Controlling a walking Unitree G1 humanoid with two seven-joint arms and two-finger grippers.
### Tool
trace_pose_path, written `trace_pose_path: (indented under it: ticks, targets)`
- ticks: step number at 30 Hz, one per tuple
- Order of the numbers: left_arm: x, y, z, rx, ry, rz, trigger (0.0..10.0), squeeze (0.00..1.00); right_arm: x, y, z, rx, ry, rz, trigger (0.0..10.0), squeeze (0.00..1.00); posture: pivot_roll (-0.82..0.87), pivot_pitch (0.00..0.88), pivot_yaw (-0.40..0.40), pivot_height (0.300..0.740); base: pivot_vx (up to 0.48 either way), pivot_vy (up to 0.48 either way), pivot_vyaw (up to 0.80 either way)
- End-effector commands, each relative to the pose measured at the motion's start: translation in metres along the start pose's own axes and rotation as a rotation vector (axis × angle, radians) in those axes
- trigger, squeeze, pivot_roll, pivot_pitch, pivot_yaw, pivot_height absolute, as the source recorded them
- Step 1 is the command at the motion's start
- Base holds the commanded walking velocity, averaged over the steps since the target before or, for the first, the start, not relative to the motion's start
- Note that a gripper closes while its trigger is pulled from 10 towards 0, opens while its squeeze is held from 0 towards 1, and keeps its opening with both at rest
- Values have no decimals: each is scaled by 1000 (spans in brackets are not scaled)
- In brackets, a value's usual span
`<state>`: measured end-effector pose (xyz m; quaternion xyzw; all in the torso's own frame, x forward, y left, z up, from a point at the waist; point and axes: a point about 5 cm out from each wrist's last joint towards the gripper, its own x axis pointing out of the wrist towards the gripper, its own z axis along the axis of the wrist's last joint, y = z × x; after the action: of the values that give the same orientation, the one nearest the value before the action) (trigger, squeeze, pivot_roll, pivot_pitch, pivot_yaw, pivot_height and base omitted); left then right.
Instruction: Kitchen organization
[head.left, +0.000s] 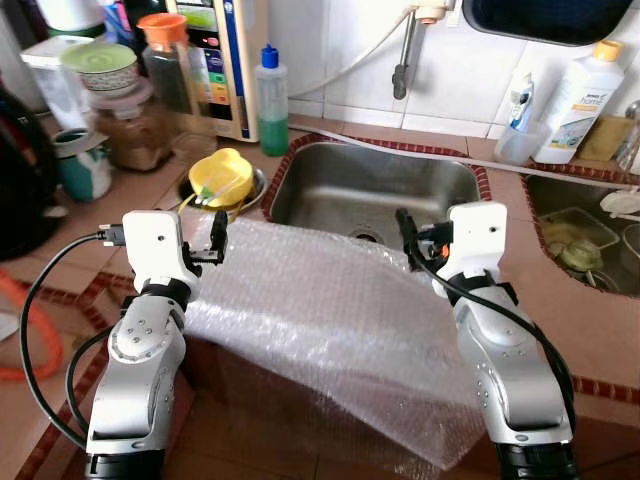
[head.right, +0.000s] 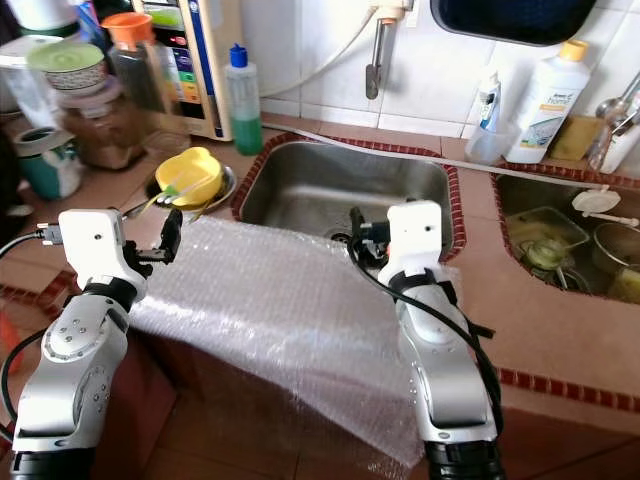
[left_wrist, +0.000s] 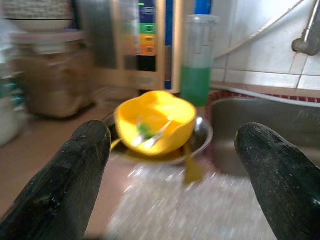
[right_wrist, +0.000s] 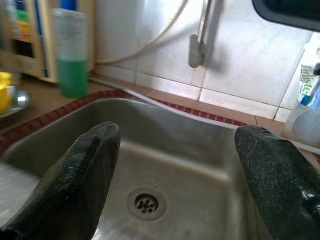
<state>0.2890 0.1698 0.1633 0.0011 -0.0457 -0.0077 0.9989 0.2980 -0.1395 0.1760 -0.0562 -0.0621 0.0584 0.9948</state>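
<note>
A big sheet of bubble wrap (head.left: 330, 320) lies draped over the counter's front edge, just before the steel sink (head.left: 375, 190). My left gripper (head.left: 216, 238) hovers open at the sheet's far left corner, its fingers (left_wrist: 60, 185) wide apart and pointing at a yellow bowl (left_wrist: 155, 117) on a metal plate. My right gripper (head.left: 408, 236) stands open over the sheet's far right corner at the sink's rim, its fingers (right_wrist: 80, 175) aimed level across the sink. Nothing sits between either pair of fingers.
A green soap bottle (head.left: 271, 95) and a water purifier (head.left: 225, 60) stand behind the yellow bowl (head.left: 222, 178). Jars and containers (head.left: 125, 100) crowd the far left counter. A white detergent bottle (head.left: 577, 100) stands at the back right, beside a second basin holding dishes (head.left: 580, 240).
</note>
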Motion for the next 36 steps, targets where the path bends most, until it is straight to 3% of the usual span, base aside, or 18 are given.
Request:
trace_pose_path:
  ticks: [1,24,36]
  targets:
    - [1,-5,1,2,-10,-9,10000,0,0,-7,2,1,-9,-24,10000,0,40,36,-3,740,0,0,0]
    - [3,-5,-2,24,0,21,10000,0,-1,-5,1,42,-1,-4,10000,0,41,41,-5,740,0,0,0]
    - [4,-16,-5,8,10,-24,10000,0,0,-3,1,56,11,18,10000,0,38,39,-12,740,0,0,0]
